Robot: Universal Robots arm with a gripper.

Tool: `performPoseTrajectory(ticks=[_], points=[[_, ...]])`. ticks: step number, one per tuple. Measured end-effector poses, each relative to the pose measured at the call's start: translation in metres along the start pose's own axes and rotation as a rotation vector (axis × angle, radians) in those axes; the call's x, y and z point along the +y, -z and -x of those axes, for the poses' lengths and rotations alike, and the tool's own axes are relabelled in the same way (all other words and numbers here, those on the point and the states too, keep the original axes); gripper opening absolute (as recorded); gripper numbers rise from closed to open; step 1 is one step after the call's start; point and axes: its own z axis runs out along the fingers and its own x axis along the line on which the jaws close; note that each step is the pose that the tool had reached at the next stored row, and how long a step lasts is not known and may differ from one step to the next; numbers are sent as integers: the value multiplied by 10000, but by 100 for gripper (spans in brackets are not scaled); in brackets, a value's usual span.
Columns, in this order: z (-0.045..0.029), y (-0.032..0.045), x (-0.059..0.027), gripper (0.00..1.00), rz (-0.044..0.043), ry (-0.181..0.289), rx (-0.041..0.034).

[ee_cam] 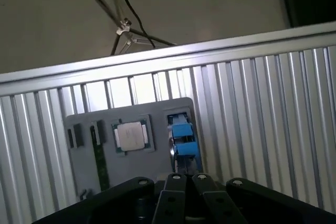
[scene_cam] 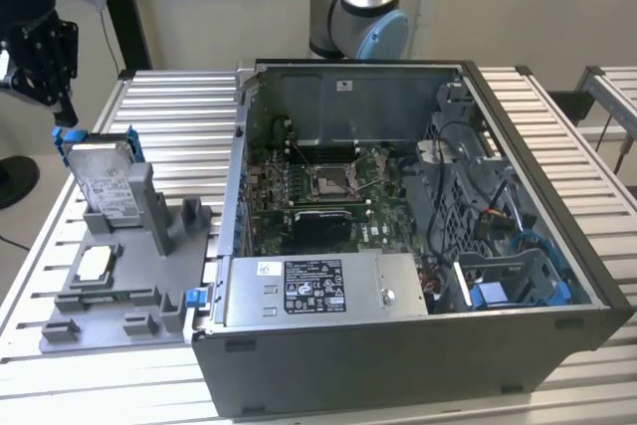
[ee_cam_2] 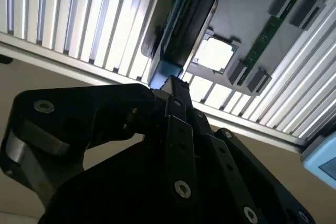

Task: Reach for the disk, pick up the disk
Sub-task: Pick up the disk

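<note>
We find no print clear enough to read. The disk [scene_cam: 100,178] carries a white label [scene_cam: 106,198], and the grey box [scene_cam: 393,281] inside the computer case [scene_cam: 398,365] bears a black label [scene_cam: 315,288] (its lines of print are too small to tell).

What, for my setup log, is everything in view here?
Disk: one, silver-grey with blue rails, upright in the fixture, exterior view's left.
Fixture: one, grey, on the table beside the case.
Chip: one, silver square, lying in the fixture.
Memory stick: one, green, in the fixture near the chip.
Computer case: one, grey, open, mid-table.
Power supply: one, grey with black label, inside the case.
Table: one, silver, slatted.
Arm: one, silver and blue, behind the case.
Pincer: one, black, just above the disk.
</note>
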Motion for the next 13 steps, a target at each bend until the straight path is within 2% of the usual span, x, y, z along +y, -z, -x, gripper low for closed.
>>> performPoseTrajectory(ticks=[4, 10, 11, 13], points=[[6, 1, -37, 0, 3, 403, 5], [6, 2, -38, 0, 4, 464, 7], [6, 2, -38, 100, 4, 474, 7], [6, 2, -38, 100, 4, 494, 8]])
